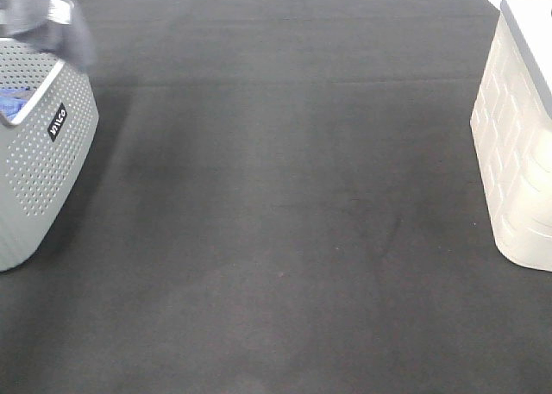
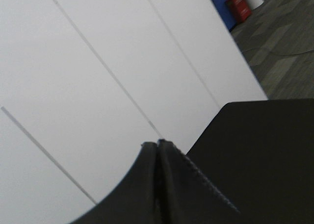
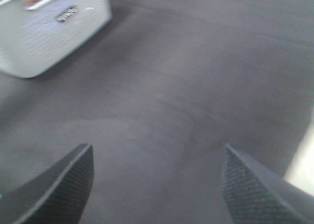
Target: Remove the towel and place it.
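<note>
Fingers of the left gripper (image 2: 158, 144) were pressed tight together, and no cloth showed between them in the left wrist view. They pointed out past the edge of the black table (image 1: 285, 196) toward a white wall (image 2: 98, 62). The right gripper (image 3: 157, 150) had its two fingers spread wide apart with nothing between them. It hung over the bare table top. The grey basket (image 1: 52, 178) with little holes stood at the left edge of the table, and a blue cloth (image 1: 10, 105) peeked out of its top. The towel (image 1: 69, 28) was a blurry grey-purple shape up in the air, just above the far side of that basket. It was too blurry to tell what held it. A white basket (image 1: 517, 153) stood at the right edge of the table, well apart from the grey one.
</note>
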Controlling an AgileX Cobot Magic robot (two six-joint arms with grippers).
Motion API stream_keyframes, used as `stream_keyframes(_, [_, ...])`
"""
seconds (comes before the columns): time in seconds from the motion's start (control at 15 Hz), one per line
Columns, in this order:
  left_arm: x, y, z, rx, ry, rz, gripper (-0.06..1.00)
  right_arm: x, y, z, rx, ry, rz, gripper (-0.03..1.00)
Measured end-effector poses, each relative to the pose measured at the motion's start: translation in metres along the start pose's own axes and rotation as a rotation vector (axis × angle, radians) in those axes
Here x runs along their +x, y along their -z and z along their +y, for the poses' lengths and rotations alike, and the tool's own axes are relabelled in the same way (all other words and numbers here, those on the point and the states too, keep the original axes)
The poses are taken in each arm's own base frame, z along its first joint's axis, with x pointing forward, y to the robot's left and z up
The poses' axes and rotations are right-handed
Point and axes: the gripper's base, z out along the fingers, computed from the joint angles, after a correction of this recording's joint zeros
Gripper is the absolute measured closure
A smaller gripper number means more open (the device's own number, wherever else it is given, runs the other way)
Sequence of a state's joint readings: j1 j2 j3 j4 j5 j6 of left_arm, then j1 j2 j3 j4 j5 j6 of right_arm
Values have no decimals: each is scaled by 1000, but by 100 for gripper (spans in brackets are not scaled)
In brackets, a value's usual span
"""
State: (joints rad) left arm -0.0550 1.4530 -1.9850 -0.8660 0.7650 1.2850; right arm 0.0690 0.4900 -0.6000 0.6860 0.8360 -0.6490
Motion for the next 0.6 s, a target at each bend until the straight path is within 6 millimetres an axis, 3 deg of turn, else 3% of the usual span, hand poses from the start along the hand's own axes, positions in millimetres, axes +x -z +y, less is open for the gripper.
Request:
stream_keyframes(0.13, [-7, -31, -34, 143, 10, -46, 94, -26, -22, -4, -162, 48, -54, 31])
stream_keyframes(0.27, [-5, -50, -51, 195, 22, -57, 94, -44, -43, -12, -249, 83, -107, 31])
stream_keyframes(0.6, [-2, -91, -95, 301, 45, -82, 94, -64, -85, -29, -419, 110, -199, 31])
